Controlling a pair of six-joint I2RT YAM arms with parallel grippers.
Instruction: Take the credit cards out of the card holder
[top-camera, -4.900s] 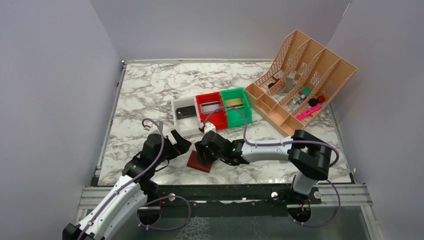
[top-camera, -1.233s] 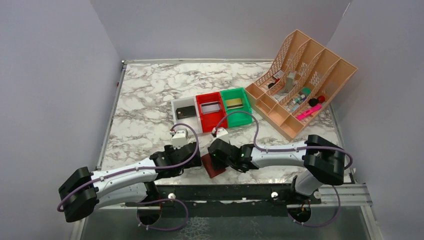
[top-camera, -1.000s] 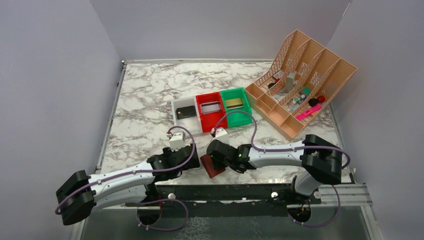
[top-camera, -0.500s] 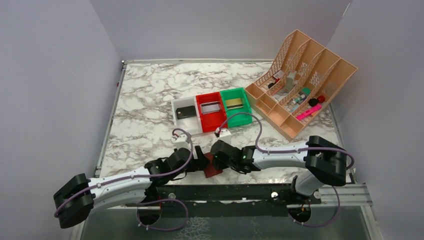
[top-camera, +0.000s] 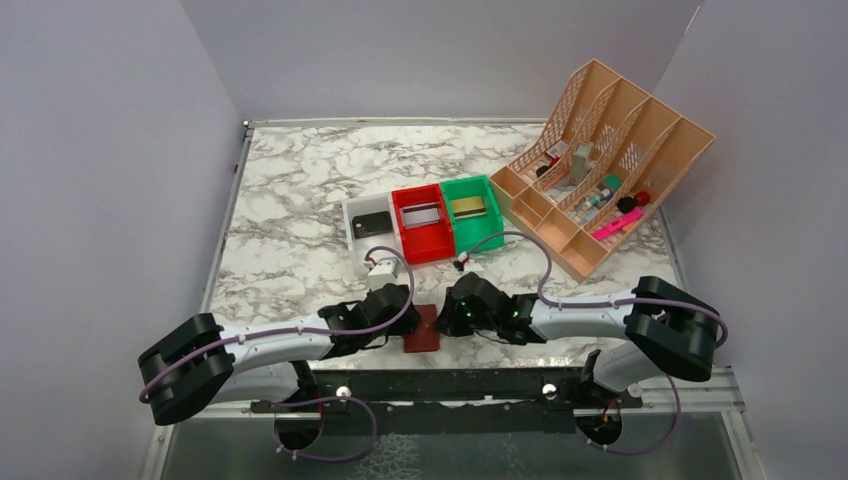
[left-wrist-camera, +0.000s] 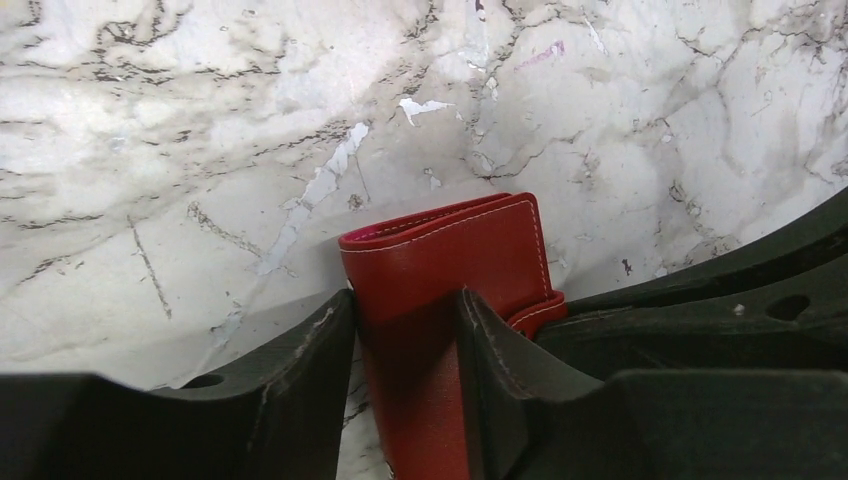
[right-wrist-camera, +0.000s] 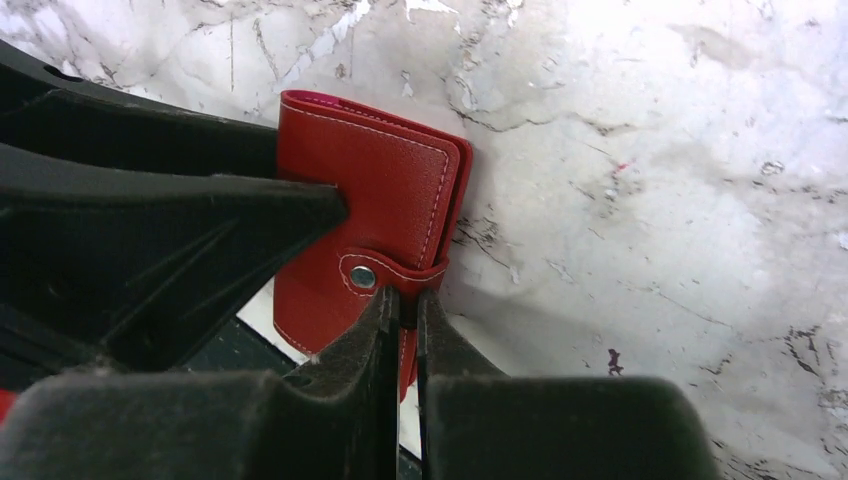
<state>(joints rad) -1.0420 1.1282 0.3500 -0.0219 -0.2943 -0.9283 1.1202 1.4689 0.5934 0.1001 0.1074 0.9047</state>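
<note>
Well forward on the marble desk (top-camera: 300, 190), at its near edge, the dark-red card holder (top-camera: 422, 332) lies folded shut between the two arms. The left pincer (left-wrist-camera: 408, 380) is closing on it at one long side. The right pincer (right-wrist-camera: 405, 330), pressed almost together, pinches the strap (right-wrist-camera: 395, 272) just below its metal snap. Farther back stand three bins side by side. A black card (top-camera: 371, 224) lies in the white bin (top-camera: 352, 208), a grey card (top-camera: 421, 214) in the red bin (top-camera: 436, 243) and a gold card (top-camera: 470, 206) in the green bin (top-camera: 478, 238). Any print on the cards is too small to read. A peach rack (top-camera: 640, 140) of oddments stands at the far right.
</note>
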